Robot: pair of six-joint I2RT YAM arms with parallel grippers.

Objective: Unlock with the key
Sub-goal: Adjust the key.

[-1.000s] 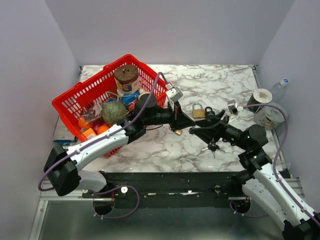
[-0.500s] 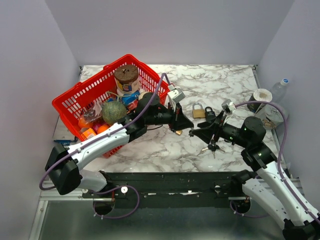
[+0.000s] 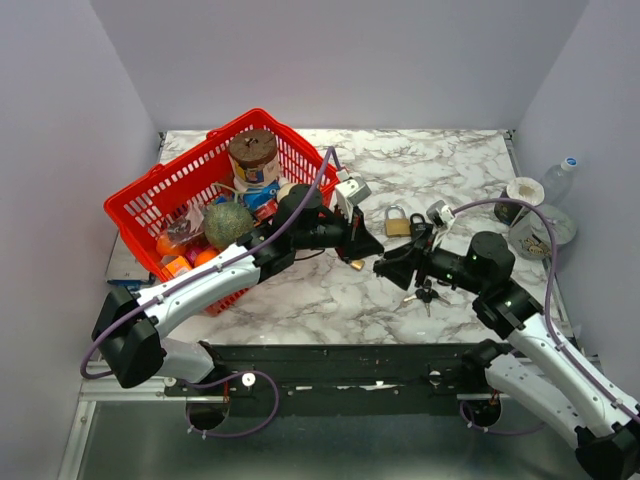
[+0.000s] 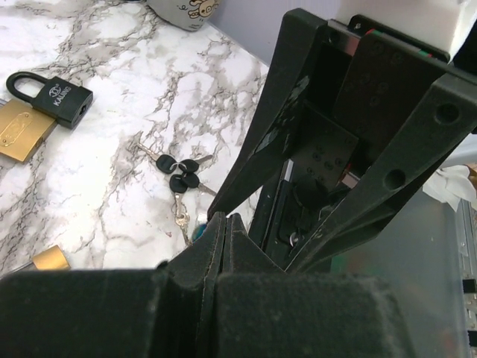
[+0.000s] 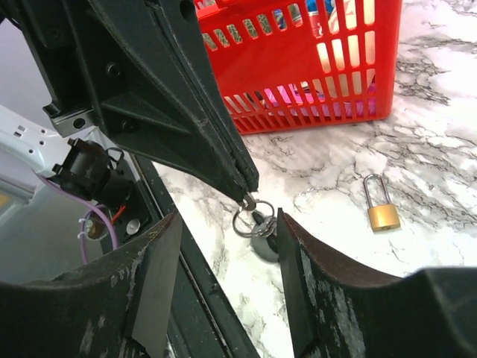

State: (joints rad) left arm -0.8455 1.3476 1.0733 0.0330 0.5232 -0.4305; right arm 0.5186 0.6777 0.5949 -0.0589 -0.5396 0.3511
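My left gripper [image 3: 370, 249] is shut on the ring of a key bunch [image 5: 260, 233], which hangs from its tip above the marble. In the left wrist view its fingers [image 4: 223, 227] are pressed together and the keys are hidden. My right gripper [image 3: 386, 267] is open, tip to tip with the left one. In the right wrist view its fingers [image 5: 158, 272] stand on either side of the hanging keys, the right finger close beside them. A small brass padlock [image 5: 383, 210] lies on the table just behind; it also shows in the top view [image 3: 357, 264].
A larger brass padlock [image 3: 397, 222] and a black padlock [image 3: 418, 228] lie behind the grippers. A second key bunch [image 3: 423, 293] lies under the right arm. A red basket [image 3: 150, 195] of groceries stands at the left. A mug [image 3: 524, 190] and a bottle [image 3: 558, 178] stand at the right edge.
My right gripper has moved left and closed in on the left gripper's tip, its open jaws now around the hanging keys. The left arm has hardly moved.
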